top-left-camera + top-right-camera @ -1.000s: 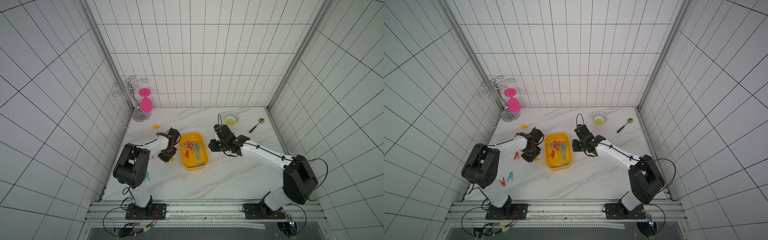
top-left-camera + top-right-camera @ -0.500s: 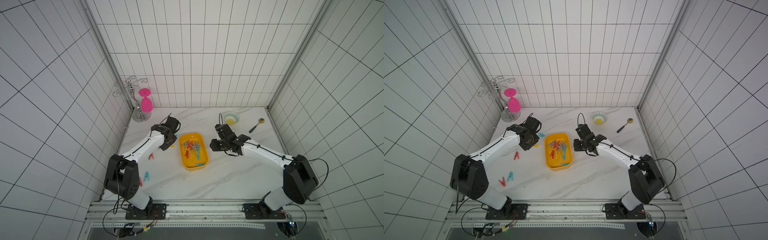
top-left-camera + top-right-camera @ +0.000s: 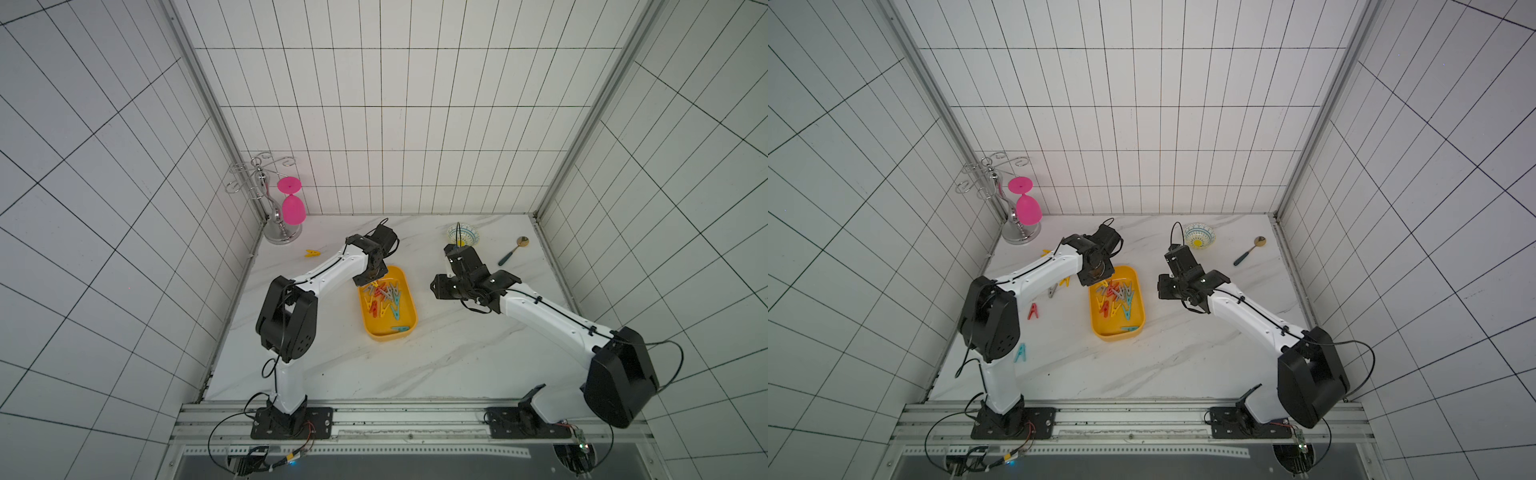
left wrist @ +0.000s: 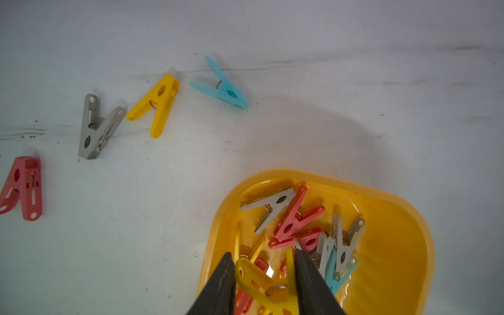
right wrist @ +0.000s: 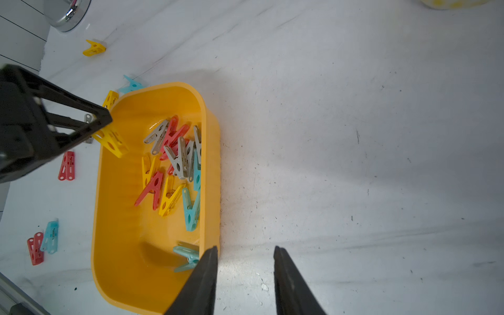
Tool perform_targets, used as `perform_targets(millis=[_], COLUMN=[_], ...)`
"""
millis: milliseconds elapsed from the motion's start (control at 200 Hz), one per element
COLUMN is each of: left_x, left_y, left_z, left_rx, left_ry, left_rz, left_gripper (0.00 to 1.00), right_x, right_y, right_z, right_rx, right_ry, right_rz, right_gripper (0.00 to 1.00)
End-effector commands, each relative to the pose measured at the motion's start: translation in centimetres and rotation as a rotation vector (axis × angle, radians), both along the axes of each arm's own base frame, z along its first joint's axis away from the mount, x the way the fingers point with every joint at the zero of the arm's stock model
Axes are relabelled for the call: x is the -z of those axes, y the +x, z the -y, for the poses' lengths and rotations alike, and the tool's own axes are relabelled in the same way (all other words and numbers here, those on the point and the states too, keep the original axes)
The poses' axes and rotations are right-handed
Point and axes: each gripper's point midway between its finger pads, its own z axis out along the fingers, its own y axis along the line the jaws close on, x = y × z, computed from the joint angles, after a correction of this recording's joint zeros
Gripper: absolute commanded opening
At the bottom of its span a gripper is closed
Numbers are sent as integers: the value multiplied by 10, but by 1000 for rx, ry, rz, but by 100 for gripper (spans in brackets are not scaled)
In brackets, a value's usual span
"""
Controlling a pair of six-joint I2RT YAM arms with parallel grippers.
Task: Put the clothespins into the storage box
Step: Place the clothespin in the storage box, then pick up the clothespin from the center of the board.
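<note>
A yellow clothespin (image 4: 253, 276) is clamped by the left gripper (image 4: 263, 257) over the storage box (image 4: 395, 245); the right gripper (image 5: 245, 249) is parted, empty. Loose clothespins (image 4: 155, 105) beside the box are hidden by the left arm (image 3: 328, 272) in a top view.

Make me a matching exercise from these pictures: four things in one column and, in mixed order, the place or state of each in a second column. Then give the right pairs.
Column 1
1. left gripper
2. right gripper
3. pink glass
4. spoon

Column 2
A. hangs upside down on the metal rack
B. open and empty, beside the storage box
C. lies near the small bowl
D. shut on a yellow clothespin above one end of the storage box

Pairs: 1-D, 2-B, 3-A, 4-C.
</note>
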Motion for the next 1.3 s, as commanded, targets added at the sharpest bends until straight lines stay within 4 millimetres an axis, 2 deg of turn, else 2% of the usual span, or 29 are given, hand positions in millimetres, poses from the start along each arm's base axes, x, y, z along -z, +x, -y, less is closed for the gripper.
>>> perform_targets(millis=[0,170,270,340,550,670,780,875,1054,1199,1294], left_x=[3,21,21,11,-45,-62,-55,-51,-49,-51,-46], left_y=[4,4,3,4,6,3,-2,-8,-13,-9,-1], left_z=[1,3,6,7,6,-11,-26,-42,-81,-111,-118], left_rx=[28,32,37,38,62,50,38,33,-19,-60,-31], left_ry=[61,85,66,52,-14,4,8,87,108,66,77], left_rz=[-7,-45,-46,-27,85,115,106,105,110,139,124], left_gripper=[38,43,45,47,53,54,54,54,62,62,61], right_x=[11,7,6,5,3,3,3,2,2,6,8], right_y=[-9,-12,-12,-12,-13,-12,-13,-13,-14,-17,-17], right_z=[13,12,12,12,13,13,13,12,11,7,4], right_rx=[2,-5,-7,-10,-16,-22,-27,-31,-44,-59,-65], right_ry=[-35,-22,-25,-29,-32,-37,-41,-38,-46,-54,-58], right_rz=[-31,-31,-27,-29,-22,-22,-19,-18,-19,-30,-31], right_gripper=[38,38,38,38,38,39,38,38,40,40,41])
